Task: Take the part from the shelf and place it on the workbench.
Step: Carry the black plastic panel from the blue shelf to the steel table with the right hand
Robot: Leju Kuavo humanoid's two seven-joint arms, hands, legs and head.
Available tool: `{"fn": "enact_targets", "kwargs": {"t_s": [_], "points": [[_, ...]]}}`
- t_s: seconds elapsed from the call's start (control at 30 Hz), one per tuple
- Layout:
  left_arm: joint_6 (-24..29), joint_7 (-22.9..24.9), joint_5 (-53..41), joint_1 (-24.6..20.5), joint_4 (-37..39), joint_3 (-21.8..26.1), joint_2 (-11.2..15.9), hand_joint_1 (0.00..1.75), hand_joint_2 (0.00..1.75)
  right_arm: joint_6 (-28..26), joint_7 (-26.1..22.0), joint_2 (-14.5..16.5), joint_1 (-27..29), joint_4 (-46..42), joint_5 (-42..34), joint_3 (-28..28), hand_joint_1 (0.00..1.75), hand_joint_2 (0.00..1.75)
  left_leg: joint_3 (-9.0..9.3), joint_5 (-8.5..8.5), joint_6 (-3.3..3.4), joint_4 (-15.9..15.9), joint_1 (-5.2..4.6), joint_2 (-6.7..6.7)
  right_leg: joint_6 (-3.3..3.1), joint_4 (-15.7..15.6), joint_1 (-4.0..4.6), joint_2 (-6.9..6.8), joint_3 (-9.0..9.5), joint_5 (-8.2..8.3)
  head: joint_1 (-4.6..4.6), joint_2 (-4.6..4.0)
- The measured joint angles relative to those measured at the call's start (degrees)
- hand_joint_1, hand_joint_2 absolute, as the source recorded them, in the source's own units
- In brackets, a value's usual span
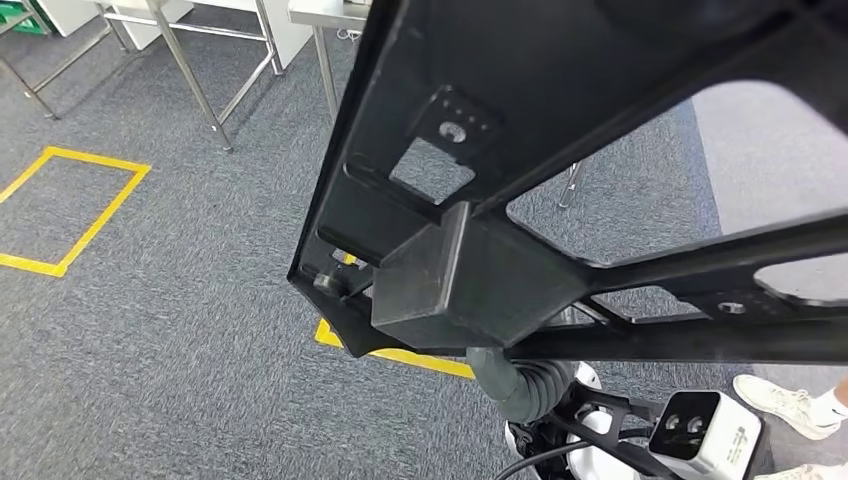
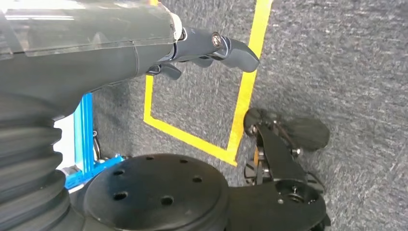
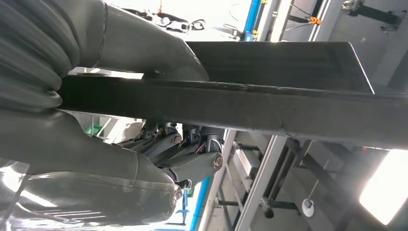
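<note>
The part is a large black metal frame (image 1: pixel 560 180) with open cut-outs and a boxy block (image 1: pixel 450 280), held up close in the head view and tilted over the carpet. My right arm's grey ribbed cover (image 1: pixel 520 385) rises to it from below. In the right wrist view my right hand (image 3: pixel 159 110) grips one black bar of the frame (image 3: pixel 269 108), thumb on one side and dark fingers (image 3: pixel 187 161) on the other. My left hand (image 2: pixel 207 48) hangs above the carpet, holding nothing, its fingers apart.
Steel table legs (image 1: pixel 200 70) stand at the far left and middle. Yellow tape rectangles (image 1: pixel 75 205) mark the grey carpet. A person's white shoes (image 1: pixel 790 400) are at the lower right. A blue frame (image 2: pixel 84 130) stands near my body.
</note>
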Motion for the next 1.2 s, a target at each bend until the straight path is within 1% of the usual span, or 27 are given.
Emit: {"fn": "enact_targets", "kwargs": {"t_s": [0.07,0.1,0.13,0.2,0.23,0.27,0.3,0.37,0.4,0.43,0.53,0.6,0.63,0.7,0.73,0.77,0.8,0.83,0.87,0.9,0.93,1.0,1.07,1.1,1.13,1.17,1.2], "points": [[0.1,0.1,0.3,0.0,0.0,0.0,0.0,0.00,1.75,0.1,0.0,0.1,0.0,0.1,0.0,0.0,1.75,1.75,-0.20,-0.56,-0.58,0.6,0.07,0.34,-0.61,-0.6,-0.25,-0.53,0.37,0.26,-0.03,0.00],[0.2,0.1,0.4,0.0,0.0,0.0,0.0,0.00,1.75,0.1,0.0,0.1,0.0,0.1,0.0,0.1,1.75,1.75,-0.88,-1.57,-0.80,2.2,0.07,0.74,-0.95,-1.0,-0.40,-0.88,0.60,0.38,-0.09,0.00],[0.2,0.2,0.5,0.0,0.0,0.0,0.0,0.00,1.75,0.2,0.0,0.2,0.0,0.1,-0.1,0.1,1.75,1.75,-2.22,-3.15,-0.93,5.0,0.14,1.22,-1.20,-1.1,-0.44,-1.23,0.76,0.40,-0.13,0.00],[0.3,0.2,0.7,0.0,0.0,0.0,0.0,0.00,1.75,0.2,0.0,0.2,0.0,0.3,-0.2,0.1,1.75,1.75,-6.10,-6.55,-1.27,12.8,0.17,1.72,-1.46,-1.1,-0.37,-1.80,0.78,0.31,-0.21,0.00],[0.3,0.2,0.8,0.0,0.0,0.0,0.0,0.00,1.75,0.2,0.0,0.2,0.1,0.4,-0.3,0.1,1.75,1.75,-7.57,-7.28,-1.42,15.6,0.18,1.81,-1.47,-1.1,-0.34,-2.02,0.77,0.26,-0.21,0.00],[0.3,0.2,0.8,0.0,0.0,0.0,0.0,0.00,1.75,0.2,0.0,0.2,0.1,0.5,-0.4,0.1,1.75,1.75,-8.04,-6.88,-1.52,16.4,0.20,1.92,-1.44,-1.0,-0.34,-2.17,0.78,0.20,-0.21,0.00],[0.3,0.3,0.8,0.0,0.0,0.0,0.0,0.00,1.75,0.3,0.0,0.2,0.1,0.6,-0.5,0.1,1.75,1.75,-7.27,-5.39,-1.56,14.7,0.23,2.05,-1.35,-0.9,-0.35,-2.24,0.82,0.11,-0.21,0.00],[0.3,0.3,0.8,0.0,0.0,0.0,0.1,0.00,1.75,0.4,-0.1,0.2,0.1,0.7,-0.6,0.1,1.75,1.75,-3.46,-1.68,-1.39,7.0,0.31,2.49,-0.98,-0.5,-0.33,-2.29,0.87,-0.23,-0.20,0.00],[0.3,0.3,0.7,0.0,0.0,0.0,0.1,0.00,1.75,0.4,-0.1,0.2,0.0,0.7,-0.6,0.1,1.75,1.75,-1.82,-0.54,-1.11,3.7,0.25,2.64,-0.72,-0.1,-0.23,-2.26,0.77,-0.43,-0.19,0.00],[0.3,0.3,0.7,0.0,0.0,-0.1,0.1,0.00,1.75,0.5,-0.1,0.2,0.0,0.7,-0.6,0.1,1.75,1.75,-0.88,-0.11,-0.79,1.7,0.18,2.75,-0.45,0.1,-0.12,-2.25,0.65,-0.57,-0.16,0.00],[0.3,0.3,0.6,0.1,0.0,-0.3,0.1,0.00,1.75,0.6,-0.1,0.2,0.0,0.7,-0.6,0.1,1.75,1.75,-0.64,-0.09,0.33,0.8,-0.02,2.59,0.42,0.3,-0.04,-2.31,0.53,-0.71,-0.16,0.00],[0.3,0.3,0.6,0.0,0.0,-0.4,0.1,0.00,1.75,0.7,-0.1,0.2,0.0,0.7,-0.6,0.1,1.75,1.75,-0.46,0.08,1.07,0.5,0.11,2.47,1.09,2.2,-0.24,-2.09,-0.22,-2.08,-0.14,0.00],[0.3,0.3,0.6,0.0,0.0,-0.4,0.1,0.00,1.75,0.7,-0.1,0.2,0.0,0.6,-0.6,0.1,1.75,1.75,-0.40,0.12,1.36,0.3,0.17,2.44,1.36,4.7,-0.34,-1.93,-1.39,-3.52,-0.11,0.00],[0.3,0.4,0.5,0.0,0.0,-0.5,0.1,0.00,1.75,0.7,-0.2,0.2,0.1,0.6,-0.7,0.1,1.75,1.75,-0.42,0.02,1.69,0.4,0.06,2.34,1.68,12.1,-0.44,-1.76,-5.18,-6.79,-0.08,0.00],[0.3,0.4,0.4,0.1,0.0,-0.5,0.1,0.00,1.75,0.7,-0.2,0.2,0.1,0.6,-0.7,0.1,1.75,1.75,-0.40,-0.04,1.75,0.4,-0.01,2.26,1.73,15.0,-0.46,-1.75,-6.82,-7.55,-0.08,0.00],[0.3,0.4,0.4,0.1,0.0,-0.5,0.1,0.00,1.75,0.7,-0.2,0.1,0.1,0.7,-0.7,0.1,1.75,1.75,-0.34,-0.12,1.78,0.4,-0.07,2.17,1.68,16.3,-0.45,-1.75,-7.68,-7.31,-0.08,0.00],[0.2,0.5,0.4,0.1,0.0,-0.5,0.1,0.00,1.75,0.7,-0.2,0.1,0.1,0.7,-0.7,0.1,1.75,1.75,-0.19,-0.21,1.77,0.4,-0.13,2.05,1.49,15.1,-0.42,-1.72,-7.36,-5.94,-0.08,0.00],[0.2,0.5,0.4,0.1,0.0,-0.6,0.1,0.00,1.75,0.7,-0.2,0.1,0.1,0.8,-0.7,0.1,1.75,1.75,0.04,-0.32,1.72,0.4,-0.19,1.90,1.17,12.1,-0.35,-1.66,-6.04,-3.83,-0.08,0.00],[0.2,0.6,0.4,0.1,0.0,-0.6,0.1,0.00,1.75,0.7,-0.3,0.1,0.0,0.8,-0.7,0.1,1.75,1.75,0.27,-0.46,1.64,0.4,-0.22,1.77,0.70,8.0,-0.17,-1.53,-4.20,-1.78,-0.07,0.00],[0.2,0.6,0.4,0.0,0.0,-0.6,0.0,0.00,1.75,0.7,-0.4,0.1,0.0,0.8,-0.8,0.1,1.75,1.75,0.43,-0.63,1.47,0.4,-0.33,1.66,0.21,4.3,0.05,-1.44,-2.44,-0.41,-0.09,0.00],[0.2,0.7,0.4,0.0,0.0,-0.6,0.0,0.00,1.75,0.7,-0.5,0.1,0.0,0.8,-0.8,0.1,1.75,1.75,0.50,-0.79,1.23,0.4,-0.36,1.58,-0.18,1.7,0.29,-1.36,-1.23,0.26,-0.09,0.00],[0.1,0.7,0.4,0.0,0.0,-0.6,0.0,0.00,1.75,0.7,-0.7,0.1,-0.1,0.8,-0.9,0.1,1.75,1.75,0.56,-1.04,0.59,0.3,-0.32,1.50,-0.68,0.3,0.62,-1.31,-0.53,-0.02,-0.11,0.00],[0.1,0.8,0.4,0.0,0.0,-0.6,0.0,0.00,1.75,0.7,-0.8,0.2,0.0,0.7,-0.9,0.1,1.75,1.75,0.80,-1.43,-0.04,0.4,-0.29,1.60,-1.08,-0.5,0.31,-1.33,0.12,0.03,-0.14,0.00],[0.1,0.8,0.4,0.0,0.0,-0.6,0.0,0.00,1.75,0.7,-0.8,0.2,0.0,0.7,-0.9,0.1,1.75,1.75,0.55,-2.06,-0.27,1.4,-0.31,1.71,-1.33,-1.0,0.10,-1.42,0.66,0.04,-0.21,0.00],[0.1,0.8,0.4,0.0,0.0,-0.6,0.0,0.00,1.75,0.8,-0.9,0.3,0.0,0.7,-0.9,0.1,1.75,1.75,-0.26,-3.12,-0.47,3.4,-0.32,1.84,-1.54,-1.4,-0.12,-1.52,1.22,0.01,-0.35,0.00],[0.1,0.8,0.4,0.0,0.0,-0.7,0.1,0.00,1.75,0.8,-0.8,0.3,0.0,0.7,-1.0,0.1,1.75,1.75,-1.94,-4.66,-0.65,6.9,-0.21,1.94,-1.69,-1.5,-0.09,-1.64,1.62,-0.20,-0.46,0.00],[0.1,0.8,0.4,0.0,0.0,-0.7,0.1,0.00,1.75,0.8,-0.8,0.3,0.0,0.7,-1.0,0.1,1.75,1.75,-4.23,-6.26,-0.85,11.0,-0.13,2.01,-1.81,-1.5,-0.09,-1.70,1.89,-0.48,-0.58,0.00]]}}
